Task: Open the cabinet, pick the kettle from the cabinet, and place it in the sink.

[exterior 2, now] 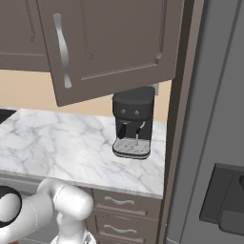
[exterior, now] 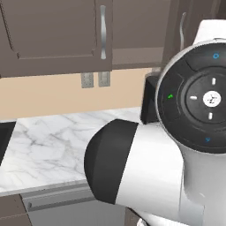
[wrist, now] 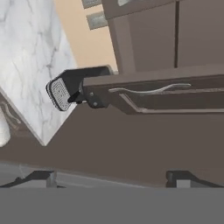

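Note:
The dark brown cabinet [exterior: 53, 35] hangs over the marble counter, with a curved silver handle [exterior: 103, 31] on its door. In the right base view one door [exterior 2: 114, 43] looks swung partly out from the front, its handle [exterior 2: 62, 50] on the free edge. The hand view is rolled and faces that door [wrist: 175, 94] nearly edge-on, with the handle [wrist: 148, 89] running sideways. My gripper [wrist: 111, 179] is open with nothing between its fingertips [wrist: 39, 177], and stands well back from the door. The kettle is hidden. A black corner of the sink [exterior: 4, 137] shows at the counter's left edge.
A black coffee machine [exterior 2: 133, 124] stands on the marble counter [exterior 2: 57, 143] under the swung door, against the tall side panel [exterior 2: 183, 119]. Drawers [exterior 2: 119, 202] sit below the counter. A grey front with a bar handle [exterior: 53, 201] lies below the counter's left part.

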